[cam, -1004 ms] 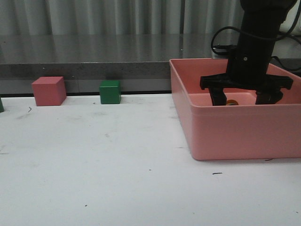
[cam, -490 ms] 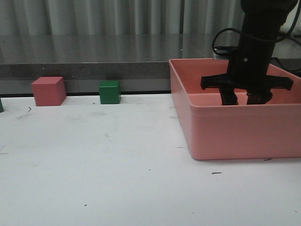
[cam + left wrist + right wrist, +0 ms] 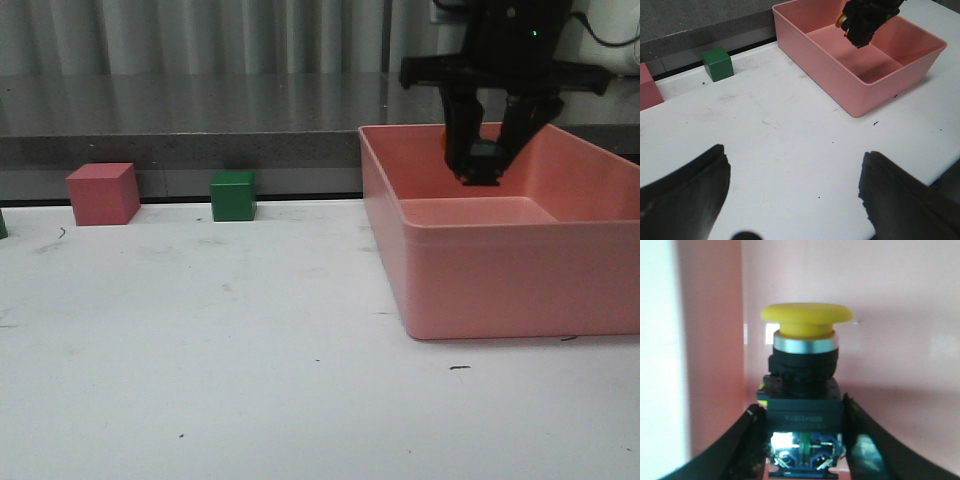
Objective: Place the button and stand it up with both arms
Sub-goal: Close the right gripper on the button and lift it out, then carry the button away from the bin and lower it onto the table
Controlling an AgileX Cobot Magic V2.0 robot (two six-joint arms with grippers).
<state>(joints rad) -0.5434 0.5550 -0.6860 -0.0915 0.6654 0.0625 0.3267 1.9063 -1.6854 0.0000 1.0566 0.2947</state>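
The button (image 3: 805,370) has a yellow mushroom cap (image 3: 806,315), a silver-white collar and a black body with a bluish base. My right gripper (image 3: 802,430) is shut on its body, one finger on each side. In the front view the right gripper (image 3: 485,165) hangs above the pink bin (image 3: 500,260) with the button (image 3: 483,158) between its fingers, clear of the bin floor. The left wrist view shows that same button (image 3: 842,20) held over the bin (image 3: 840,75). My left gripper (image 3: 795,165) is open over bare white table, nothing between its fingers (image 3: 685,195); it is outside the front view.
A pink cube (image 3: 103,192) and a green cube (image 3: 234,195) stand at the back left of the white table, by the grey ledge. A dark green object (image 3: 2,222) peeks in at the far left edge. The bin fills the right side.
The right gripper was open and low inside the bin, then closed on the button and rose with it to above the bin's rim.
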